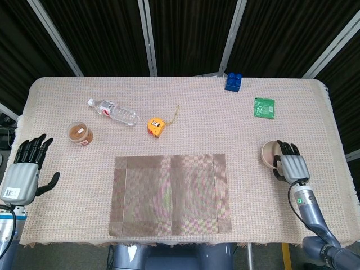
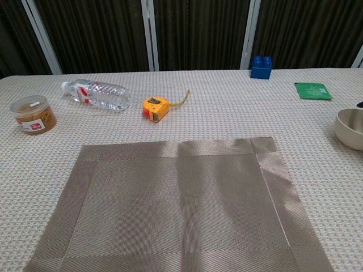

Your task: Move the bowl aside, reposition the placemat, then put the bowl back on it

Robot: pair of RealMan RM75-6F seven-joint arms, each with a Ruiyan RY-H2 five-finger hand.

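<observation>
No text is reading legibly; labels on the bottle (image 2: 97, 94) and the jar (image 2: 35, 115) beside it are showing blurred.
</observation>
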